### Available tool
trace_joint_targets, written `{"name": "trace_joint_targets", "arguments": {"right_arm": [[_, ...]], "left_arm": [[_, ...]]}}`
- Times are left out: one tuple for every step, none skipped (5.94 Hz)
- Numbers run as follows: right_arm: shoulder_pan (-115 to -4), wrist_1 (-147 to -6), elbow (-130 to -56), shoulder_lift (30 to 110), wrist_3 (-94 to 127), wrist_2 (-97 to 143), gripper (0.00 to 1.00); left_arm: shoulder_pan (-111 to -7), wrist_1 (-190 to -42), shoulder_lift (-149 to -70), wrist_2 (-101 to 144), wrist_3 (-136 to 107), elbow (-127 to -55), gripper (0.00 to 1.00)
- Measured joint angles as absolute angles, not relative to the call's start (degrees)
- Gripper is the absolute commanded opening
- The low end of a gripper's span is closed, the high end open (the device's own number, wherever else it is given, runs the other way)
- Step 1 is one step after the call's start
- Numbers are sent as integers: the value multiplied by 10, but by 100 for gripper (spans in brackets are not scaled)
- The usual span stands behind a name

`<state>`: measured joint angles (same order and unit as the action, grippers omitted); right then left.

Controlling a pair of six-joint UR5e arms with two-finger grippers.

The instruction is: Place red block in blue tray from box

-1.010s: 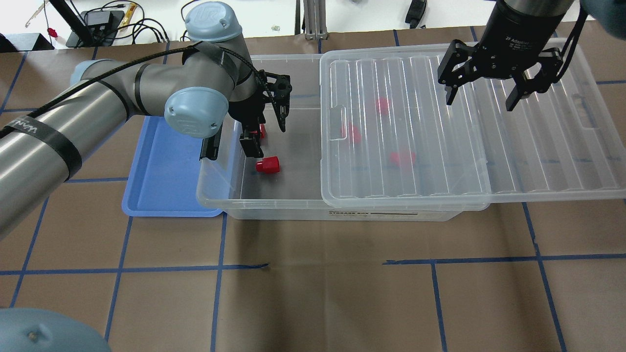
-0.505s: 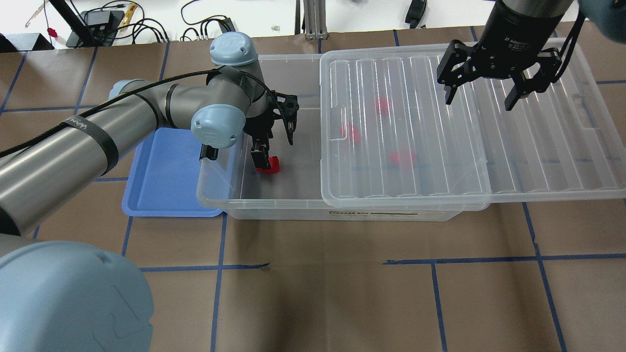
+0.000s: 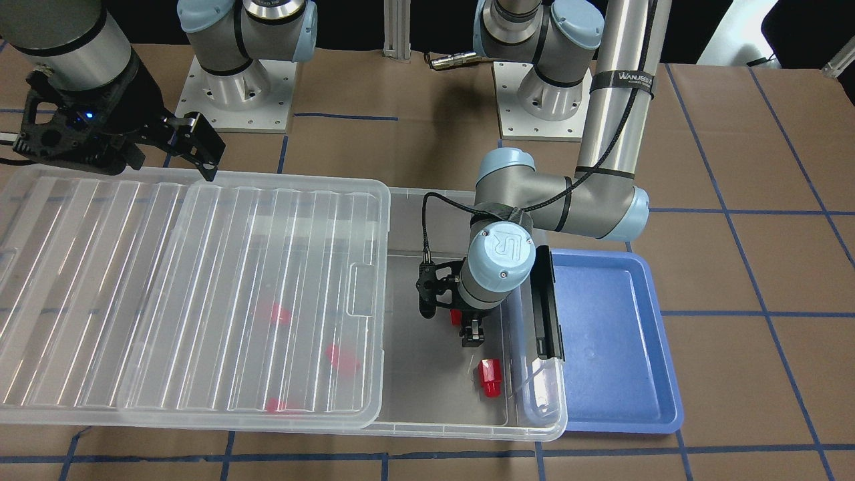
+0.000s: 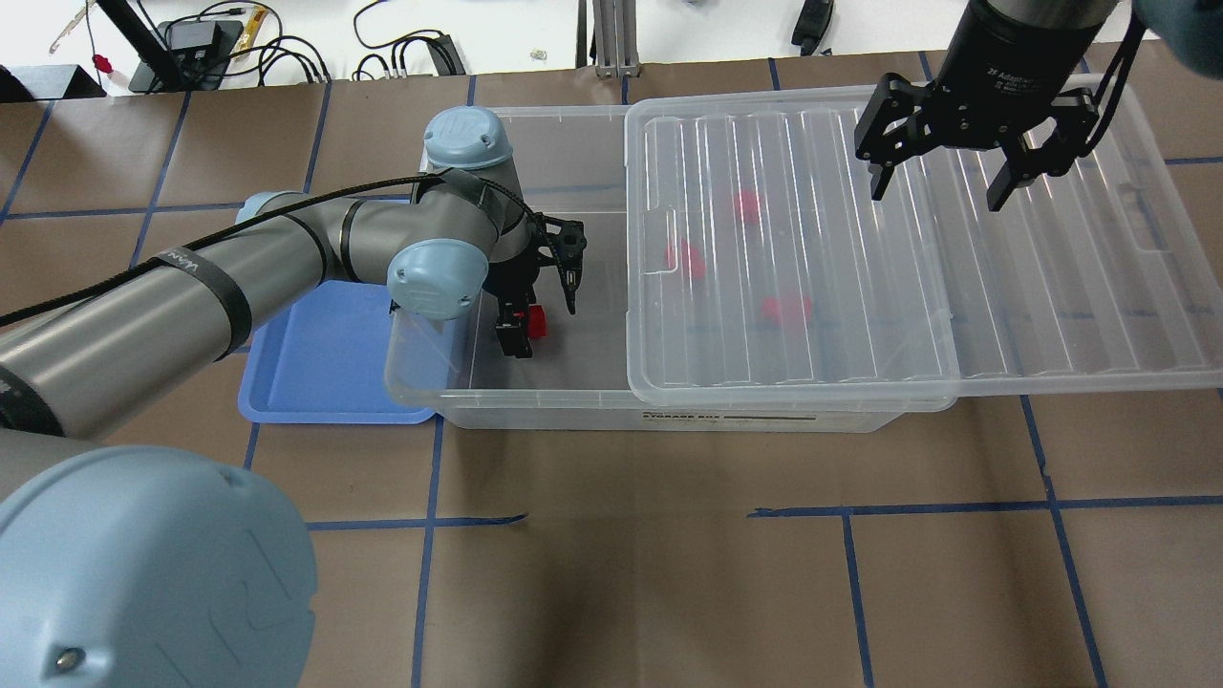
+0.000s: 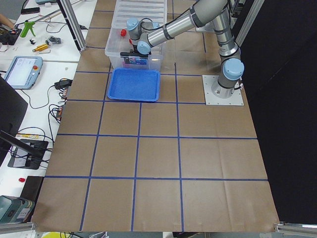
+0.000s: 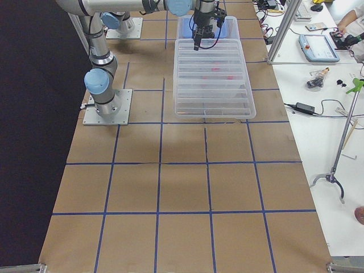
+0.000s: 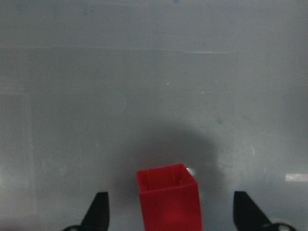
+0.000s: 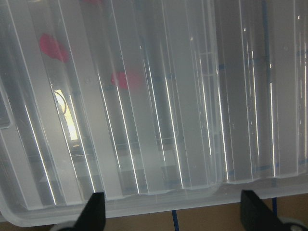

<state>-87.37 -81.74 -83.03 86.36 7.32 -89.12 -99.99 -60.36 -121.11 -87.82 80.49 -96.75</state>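
The clear box (image 4: 535, 409) has its ribbed lid (image 4: 793, 363) slid right, so its left part is uncovered. My left gripper (image 4: 543, 313) is down in that uncovered part, open, its fingers on either side of a red block (image 4: 538, 322). The left wrist view shows this block (image 7: 168, 197) between the spread fingertips (image 7: 98, 211), not clamped. A second red block (image 3: 489, 377) lies loose on the box floor just beyond it. The blue tray (image 4: 315, 373) sits against the box's left end. My right gripper (image 4: 936, 191) is open and empty above the lid.
Three more red blocks show blurred under the lid, among them one (image 4: 686, 260) near its left edge. A black latch bar (image 3: 546, 300) lies along the box end next to the tray. Brown table paper with blue tape lines surrounds everything.
My left gripper has lowered over the nearer red block, which now sits between its fingers. The right gripper has barely moved.
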Motion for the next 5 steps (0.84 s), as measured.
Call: {"name": "trace_joint_targets", "arguments": {"right_arm": [[-874, -817, -830, 863, 74, -891, 100], [-874, -817, -830, 863, 74, -891, 100], [-874, -817, -830, 864, 73, -891, 100], [-873, -817, -830, 864, 73, -891, 100], [-873, -817, -831, 865, 73, -893, 100]], "left_arm": [[-1000, -602, -1209, -878, 805, -967, 12], [-1001, -601, -1200, -878, 804, -963, 12], [-1002, -603, -1182, -877, 797, -954, 12], [-1001, -623, -1151, -876, 788, -944, 12], [-997, -664, -1117, -875, 783, -925, 12]]}}
